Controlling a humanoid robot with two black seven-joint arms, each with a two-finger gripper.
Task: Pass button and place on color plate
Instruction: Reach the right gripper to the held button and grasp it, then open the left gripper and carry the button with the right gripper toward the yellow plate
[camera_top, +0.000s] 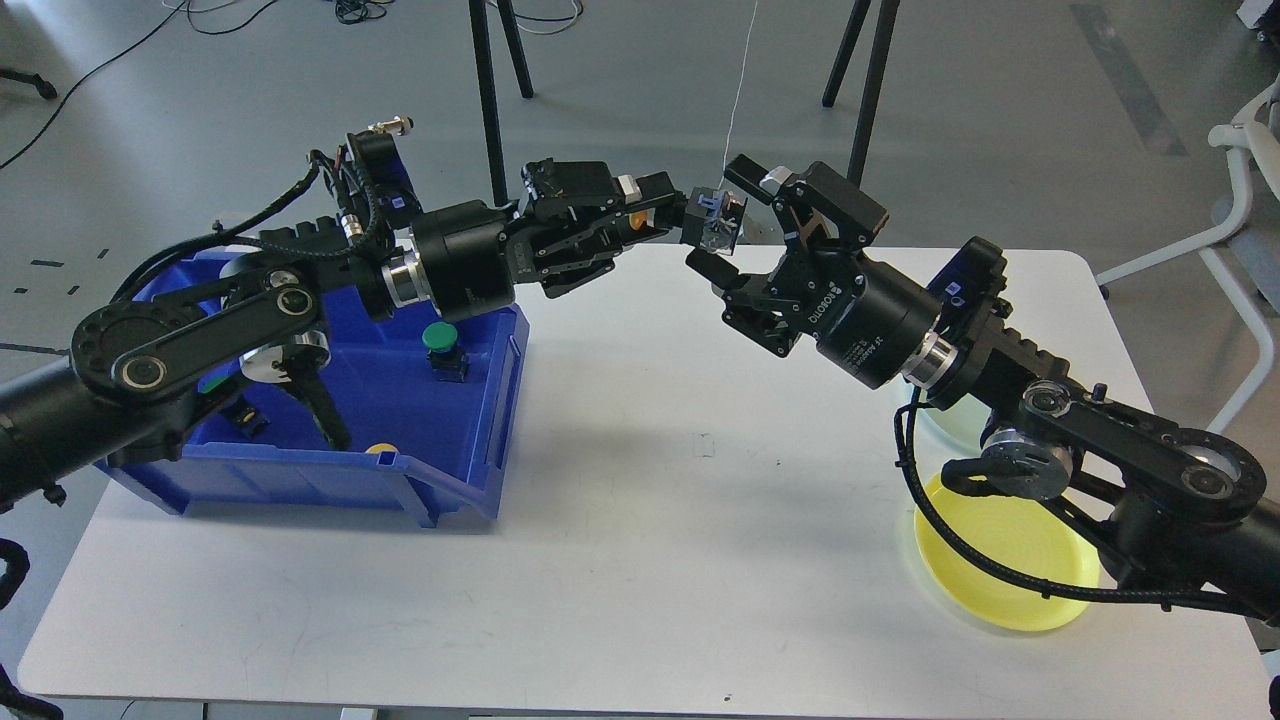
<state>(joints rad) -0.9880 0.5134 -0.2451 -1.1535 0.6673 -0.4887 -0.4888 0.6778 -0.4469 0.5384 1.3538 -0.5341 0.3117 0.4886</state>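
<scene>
I am mid-handover above the white table (640, 480). My left gripper (668, 215) pinches the small button with the orange cap and blue-grey body (716, 224), orange cap toward its palm. My right gripper (735, 220) stands spread around the body, fingers above and below. I should close the right squarely before letting go with the left, then carry it to the round yellow plastic plate (1000, 560). Only "ROBOTIQ" on the right wrist reads.

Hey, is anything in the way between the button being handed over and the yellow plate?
Nothing on the white table blocks it. Only the right arm itself overhangs part of the round yellow plate; the small button sits mid-air between the two grippers.
</scene>
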